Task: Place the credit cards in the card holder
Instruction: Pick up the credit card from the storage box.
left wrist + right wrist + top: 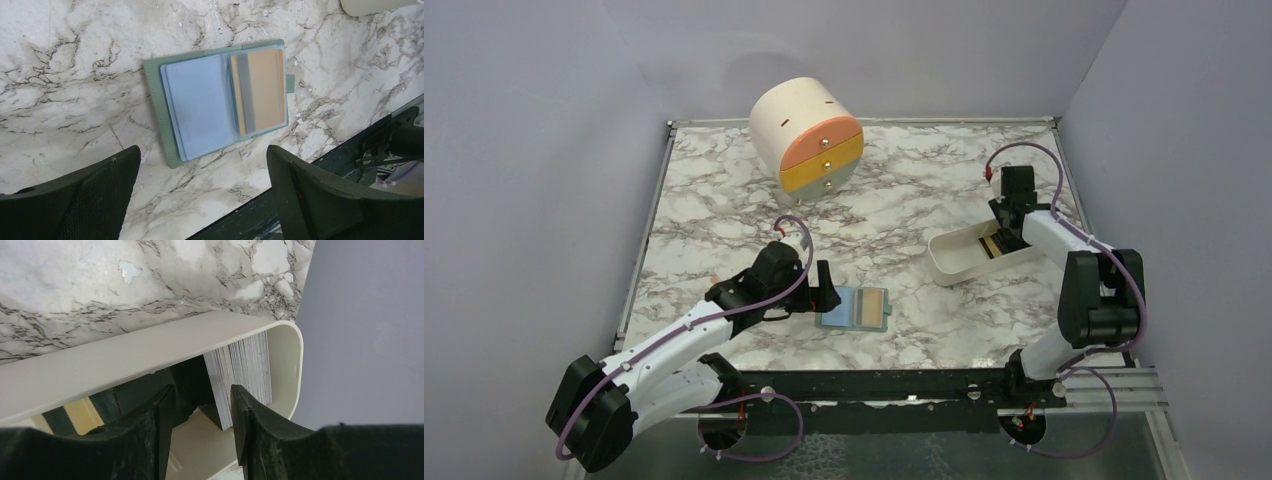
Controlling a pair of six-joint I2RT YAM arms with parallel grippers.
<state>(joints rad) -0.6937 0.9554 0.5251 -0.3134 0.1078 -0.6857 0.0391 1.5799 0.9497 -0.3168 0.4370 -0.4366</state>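
The card holder lies open and flat on the marble, with a tan-orange credit card tucked in its right pocket. My left gripper hovers just left of it, jaws wide and empty. My right gripper reaches into the white tray, jaws partly apart. A stack of credit cards stands on edge at the tray's end. Its near corner sits between the fingers, by the right finger, with a gap to the left one. Tan and dark cards lie further along the tray.
A cream cylinder with orange, yellow and grey drawers stands at the back of the table. The black base rail runs along the near edge, close to the card holder. Grey walls enclose the table, the right one close to the tray.
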